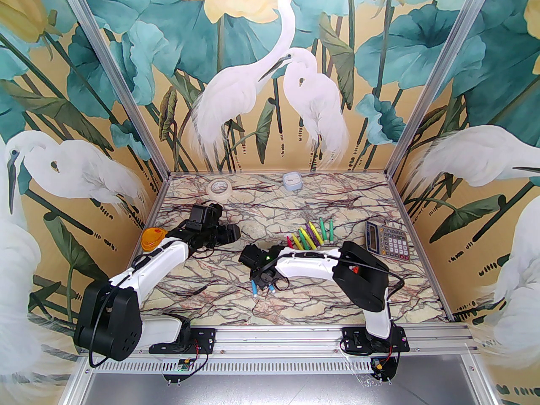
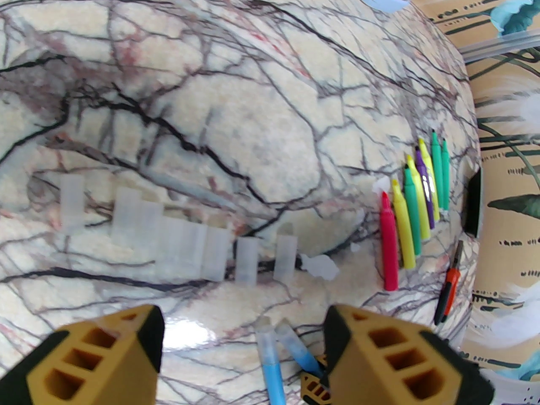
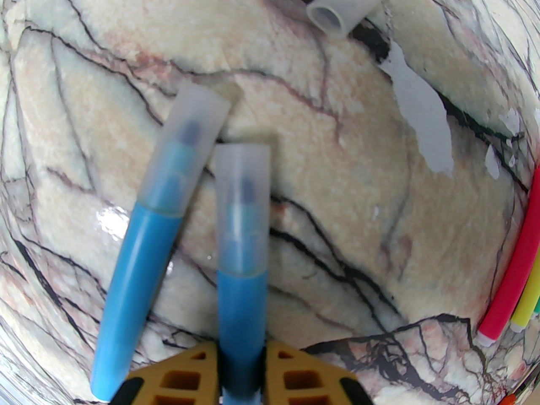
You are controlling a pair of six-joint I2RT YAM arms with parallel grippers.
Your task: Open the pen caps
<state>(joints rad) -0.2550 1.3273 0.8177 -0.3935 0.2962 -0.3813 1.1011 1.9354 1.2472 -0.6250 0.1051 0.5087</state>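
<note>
Your right gripper point(image 3: 241, 373) is sitting closest to the lens, its jaws clamping together on the barrel of a blue marker point(image 3: 241, 268), low on the body and well back from the cap. That grip is probably leaving the whole cap point(image 3: 242, 179) free for the other arm to pull. The held marker's long axis is running straight out from the jaws, with its capped end pointing away from the wrist toward the loose caps point(image 3: 346, 13) lying beyond it. A second blue marker point(image 3: 135, 268) is lying just beside it on the table point(image 3: 379, 268), tilted slightly off the first, with its own cap point(image 3: 192, 129) on and pointing much the same way. Your left gripper point(image 2: 242, 336) is hanging above the marble with its jaws apart and nothing between them, apparently lined up to take that cap. Removed caps point(image 2: 168, 234) are lying in a row on the table, and the uncapped markers point(image 2: 415, 201) are lying side by side farther off, next to the red-handled pliers point(image 2: 448, 285). Judging by this, these two blue caps are the ones left to do.
</note>
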